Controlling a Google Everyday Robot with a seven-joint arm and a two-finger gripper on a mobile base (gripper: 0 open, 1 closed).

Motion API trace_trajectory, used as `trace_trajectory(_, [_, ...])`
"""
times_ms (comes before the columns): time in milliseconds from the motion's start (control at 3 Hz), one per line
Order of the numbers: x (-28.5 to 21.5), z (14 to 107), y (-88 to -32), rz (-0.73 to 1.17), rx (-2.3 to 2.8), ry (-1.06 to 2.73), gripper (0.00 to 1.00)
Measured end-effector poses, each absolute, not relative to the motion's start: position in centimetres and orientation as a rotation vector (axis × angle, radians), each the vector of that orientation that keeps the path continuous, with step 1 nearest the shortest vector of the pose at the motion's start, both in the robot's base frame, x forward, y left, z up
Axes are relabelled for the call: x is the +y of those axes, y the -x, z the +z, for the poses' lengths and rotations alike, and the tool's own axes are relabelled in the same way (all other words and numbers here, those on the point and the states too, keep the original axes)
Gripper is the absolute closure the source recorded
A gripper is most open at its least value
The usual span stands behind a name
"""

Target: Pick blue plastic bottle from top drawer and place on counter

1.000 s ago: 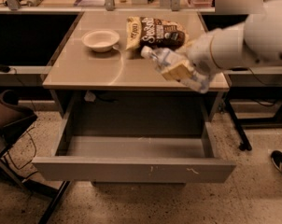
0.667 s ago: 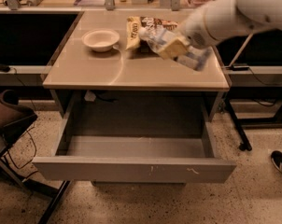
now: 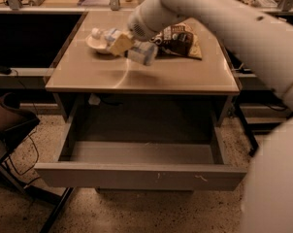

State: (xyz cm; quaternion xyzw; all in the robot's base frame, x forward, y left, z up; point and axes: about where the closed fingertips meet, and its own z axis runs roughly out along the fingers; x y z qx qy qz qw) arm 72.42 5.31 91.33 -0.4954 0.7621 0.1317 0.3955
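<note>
We see the gripper (image 3: 120, 42) over the far left part of the counter (image 3: 151, 76), its tan fingers (image 3: 118, 44) clamped across the middle of the blue plastic bottle (image 3: 144, 53). The bottle lies tilted in that grip, white cap toward the left, labelled end toward the right. We cannot tell whether it touches the tabletop. Just behind the cap sits a white bowl (image 3: 92, 43), and a dark snack bag (image 3: 183, 39) lies to the right. The white arm (image 3: 209, 8) reaches in from the right. Below, the top drawer (image 3: 137, 176) stands pulled out, its scratched front panel facing us.
</note>
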Motion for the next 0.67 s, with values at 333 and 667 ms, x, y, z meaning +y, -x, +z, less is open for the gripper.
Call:
trace_trajectory(333, [10.18,83.07,-73.67,0.51,1.952,1.301,1.0])
trace_trajectory(667, [10.18,83.78,-73.67,0.51,1.952,1.301,0.88])
